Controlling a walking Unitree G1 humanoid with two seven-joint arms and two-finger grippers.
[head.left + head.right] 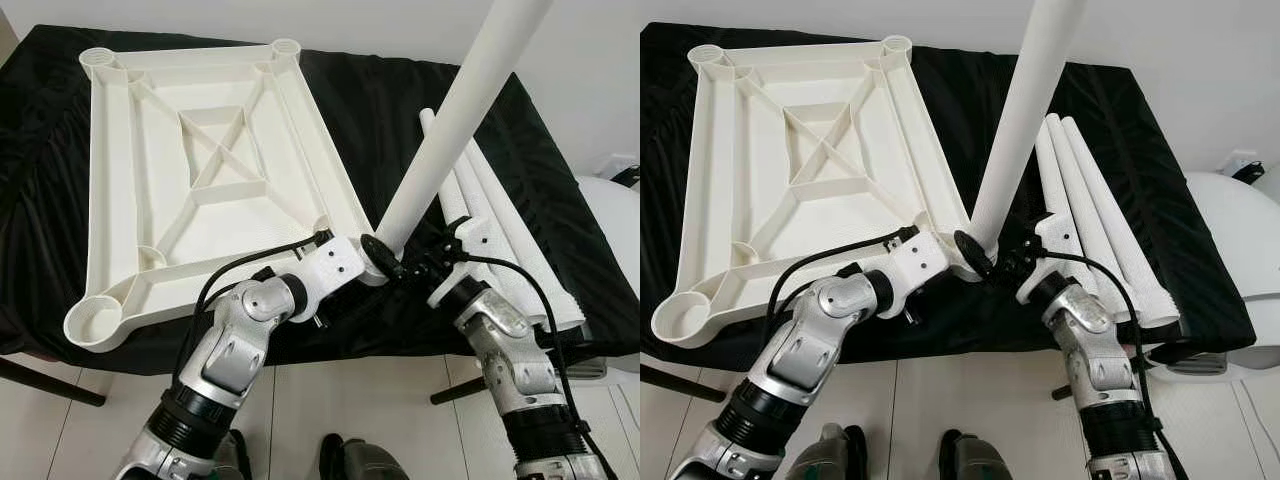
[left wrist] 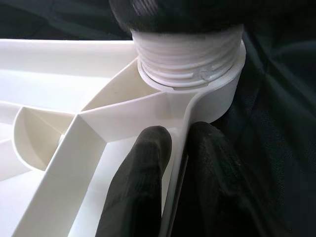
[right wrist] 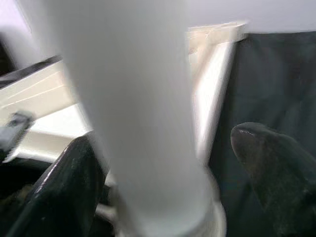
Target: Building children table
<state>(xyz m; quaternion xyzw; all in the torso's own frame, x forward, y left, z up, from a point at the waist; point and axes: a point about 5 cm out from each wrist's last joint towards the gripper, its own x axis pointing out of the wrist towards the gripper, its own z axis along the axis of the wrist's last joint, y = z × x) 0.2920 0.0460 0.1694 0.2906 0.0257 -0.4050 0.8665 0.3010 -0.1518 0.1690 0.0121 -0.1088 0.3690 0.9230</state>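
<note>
The left end effector (image 1: 372, 254) pinches the white ribbed plastic table frame (image 1: 140, 170); the right end effector (image 3: 163, 163), fingers apart around the white tubular leg (image 1: 450, 120) leaning toward one o'clock, risks cross-threading it.

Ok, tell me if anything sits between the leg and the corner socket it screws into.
Nothing visible does. The leg already has its threaded end seated in the corner socket of the tabletop frame. The left claw pinches the frame's rim just below it, clear of the threads.

A black-draped table (image 1: 400, 110) bears a white tabletop frame (image 1: 130, 190) — three loose legs (image 1: 500, 220) beside it.
</note>
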